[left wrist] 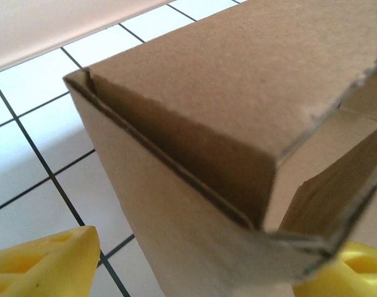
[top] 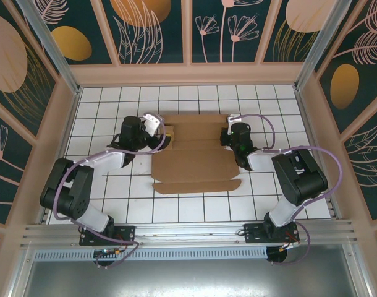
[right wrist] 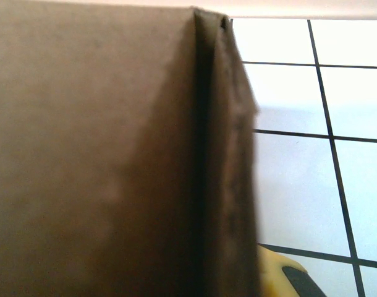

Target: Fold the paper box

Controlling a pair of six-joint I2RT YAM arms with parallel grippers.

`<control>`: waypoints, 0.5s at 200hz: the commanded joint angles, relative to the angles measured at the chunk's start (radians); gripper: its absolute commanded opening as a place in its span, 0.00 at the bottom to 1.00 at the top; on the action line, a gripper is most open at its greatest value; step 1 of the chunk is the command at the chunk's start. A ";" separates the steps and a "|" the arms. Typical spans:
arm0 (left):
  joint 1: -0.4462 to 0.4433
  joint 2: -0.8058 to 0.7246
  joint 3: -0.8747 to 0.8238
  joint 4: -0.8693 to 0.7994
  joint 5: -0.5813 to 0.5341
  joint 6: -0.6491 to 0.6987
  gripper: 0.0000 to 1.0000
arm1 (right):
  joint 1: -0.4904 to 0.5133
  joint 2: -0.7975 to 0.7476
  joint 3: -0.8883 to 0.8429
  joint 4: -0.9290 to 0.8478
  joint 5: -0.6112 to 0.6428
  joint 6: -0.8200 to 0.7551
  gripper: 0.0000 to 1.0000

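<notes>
The paper box (top: 194, 162) is brown cardboard lying mid-table, its far part folded up into walls and its near panel and flap flat on the tiles. My left gripper (top: 167, 137) is at the box's far left corner. In the left wrist view its yellow fingers (left wrist: 49, 263) stand wide apart, open, astride the upright corner wall (left wrist: 194, 185), with a gap showing beside the left finger. My right gripper (top: 229, 132) is at the far right corner, shut on the doubled side wall (right wrist: 225, 154). One yellow finger (right wrist: 281, 275) presses that wall; the other is hidden behind the cardboard.
The white tiled table (top: 102, 124) is ringed by low beige walls (top: 188, 74). Both arm bases sit at the near metal rail (top: 188, 232). Bare tiles lie left, right and in front of the box.
</notes>
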 commanded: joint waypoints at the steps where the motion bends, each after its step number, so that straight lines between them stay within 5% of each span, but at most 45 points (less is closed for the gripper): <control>1: -0.006 0.041 0.051 0.026 -0.049 0.059 0.75 | -0.003 -0.001 0.016 0.007 -0.049 -0.002 0.01; 100: -0.006 0.121 0.148 -0.040 -0.191 -0.035 0.14 | 0.032 -0.028 0.011 -0.004 -0.027 0.006 0.01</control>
